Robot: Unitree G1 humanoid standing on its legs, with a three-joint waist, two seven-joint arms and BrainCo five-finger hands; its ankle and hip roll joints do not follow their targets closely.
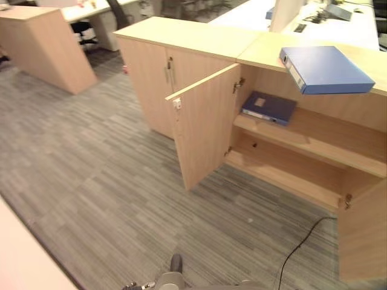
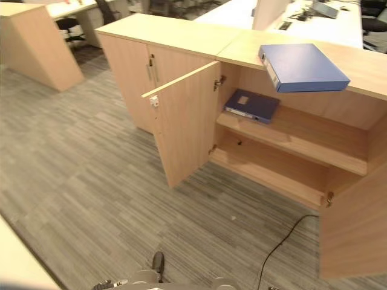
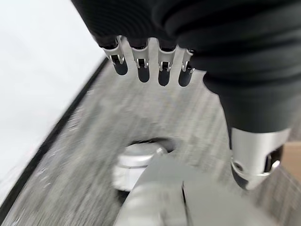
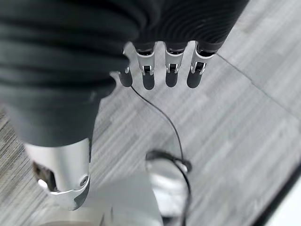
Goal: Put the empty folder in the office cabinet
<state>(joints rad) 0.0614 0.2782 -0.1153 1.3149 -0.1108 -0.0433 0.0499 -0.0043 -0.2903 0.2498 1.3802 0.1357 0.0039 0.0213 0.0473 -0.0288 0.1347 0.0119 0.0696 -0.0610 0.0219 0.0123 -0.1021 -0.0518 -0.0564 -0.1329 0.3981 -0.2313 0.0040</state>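
A blue folder lies flat on top of the light wood office cabinet, its front edge jutting past the top's rim. A second blue folder lies on the upper shelf inside the open cabinet, at the shelf's left end. The lower shelf is bare. My left hand hangs over the grey carpet with straight fingers and holds nothing. My right hand hangs the same way, fingers straight, nothing in it. Both hands are low and far from the cabinet.
The cabinet's left door swings out toward me; its right door stands open at the right edge. A closed cabinet adjoins on the left. Another wooden unit stands at the far left. Grey carpet spreads before the cabinet.
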